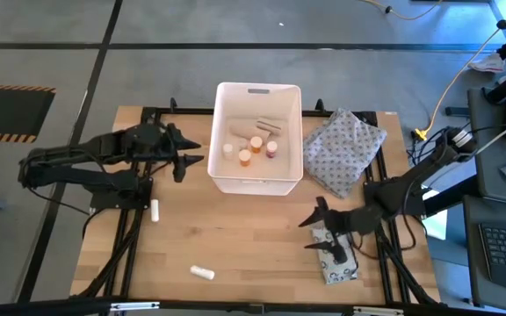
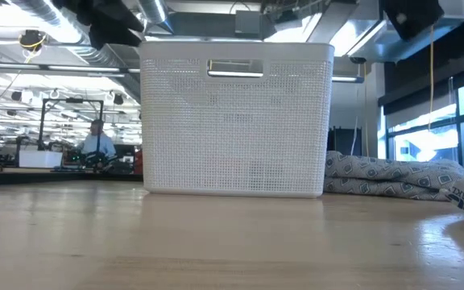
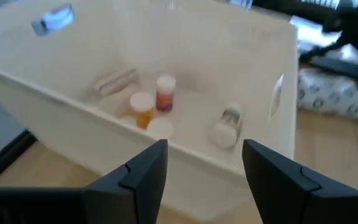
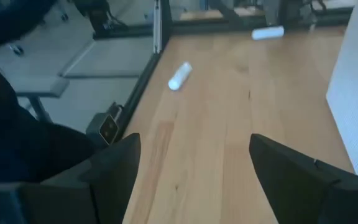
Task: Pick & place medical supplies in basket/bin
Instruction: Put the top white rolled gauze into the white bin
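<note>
I've got the basket sitting mid-counter toward the far edge, handle slot on the far short side, so both arms can reach it from either flank. Inside it already: white-capped orange pill bottles, another white-capped one, a small red-labelled vial and tan bandage rolls along the far wall. Judging from that, most of the load is done.

Left on the counter: 2 white vials, 1 just beside my left arm's base, 1 near the front edge, and the flat grey packet at front right. The grey dotted cloth bundle lies just beside the basket's right wall; not mine to move.

Left end effector hangs just outside the basket's left wall, above rim height, fingers part open and empty. In the left wrist view I look past both fingers straight into the tub, nothing between them. Reads as a post-drop pose to me.

Right end effector is over the front right counter, next to the packet, fingers wide apart, holding nothing. Its wrist view looks across bare wood toward the 2 vials. My guess: the packet is its nearest pick, flat and thin, so hard to get under.
</note>
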You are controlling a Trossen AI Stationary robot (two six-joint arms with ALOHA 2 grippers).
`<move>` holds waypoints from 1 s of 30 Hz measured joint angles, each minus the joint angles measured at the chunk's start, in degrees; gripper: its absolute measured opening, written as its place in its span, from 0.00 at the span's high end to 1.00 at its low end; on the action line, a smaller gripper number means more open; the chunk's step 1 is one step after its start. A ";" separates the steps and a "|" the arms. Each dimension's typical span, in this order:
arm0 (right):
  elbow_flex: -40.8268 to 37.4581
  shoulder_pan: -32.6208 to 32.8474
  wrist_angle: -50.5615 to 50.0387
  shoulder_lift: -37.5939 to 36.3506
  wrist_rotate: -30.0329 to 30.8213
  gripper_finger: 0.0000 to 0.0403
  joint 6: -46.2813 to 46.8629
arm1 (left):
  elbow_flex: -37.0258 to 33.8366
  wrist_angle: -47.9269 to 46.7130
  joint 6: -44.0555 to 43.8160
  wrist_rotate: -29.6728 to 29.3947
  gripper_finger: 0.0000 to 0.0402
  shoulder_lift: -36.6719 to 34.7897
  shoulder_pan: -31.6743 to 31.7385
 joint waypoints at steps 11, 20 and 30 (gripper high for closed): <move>-6.33 -0.83 2.95 -6.55 0.17 0.25 -3.39 | 15.83 -44.04 -29.02 -10.65 0.50 16.15 -3.89; -6.37 -0.85 2.65 -6.44 0.16 0.25 -4.56 | 9.55 -57.25 -54.23 -1.32 0.50 24.51 -7.95; -6.37 -0.85 2.17 -6.44 0.16 0.25 -4.85 | 4.67 -55.73 -61.17 5.57 0.50 32.01 -14.39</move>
